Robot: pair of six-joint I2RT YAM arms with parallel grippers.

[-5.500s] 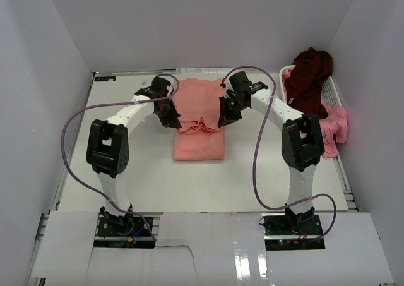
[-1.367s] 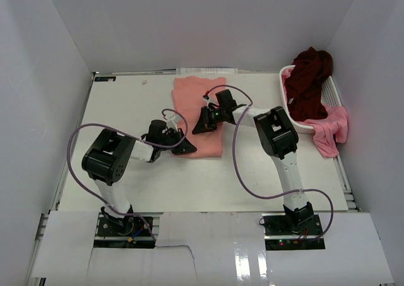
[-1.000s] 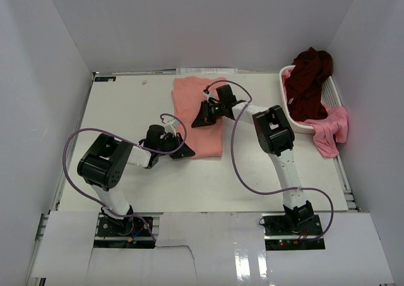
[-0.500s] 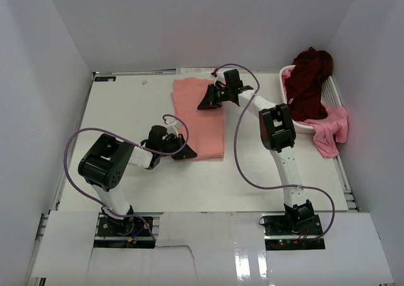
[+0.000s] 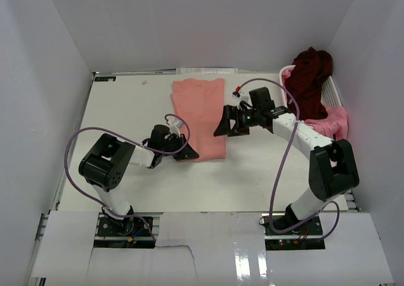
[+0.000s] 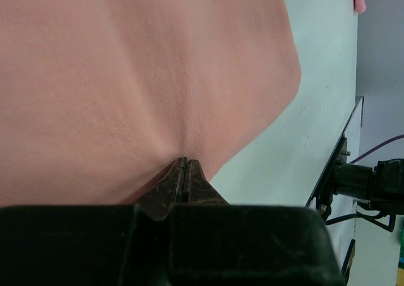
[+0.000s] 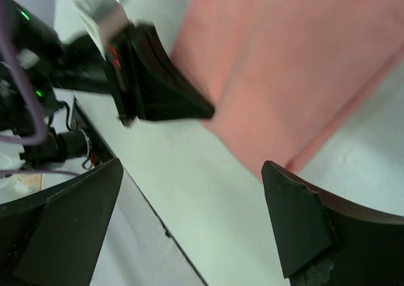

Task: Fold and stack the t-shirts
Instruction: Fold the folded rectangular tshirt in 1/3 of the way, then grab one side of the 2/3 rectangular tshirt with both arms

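Shirt (image 5: 199, 109), salmon-pink, left hand (image 5: 187, 153) pinching its edge, right hand (image 5: 222, 122) spread wide, empty

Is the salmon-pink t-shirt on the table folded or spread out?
Folded: the salmon-pink t-shirt lies flat as a narrow strip, with no sleeves sticking out.

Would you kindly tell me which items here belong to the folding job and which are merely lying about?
Job: salmon-pink cloth t-shirt; dark maroon cloth t-shirt; brighter pink cloth t-shirt.
Lying about: white slatted plastic basket; white table.
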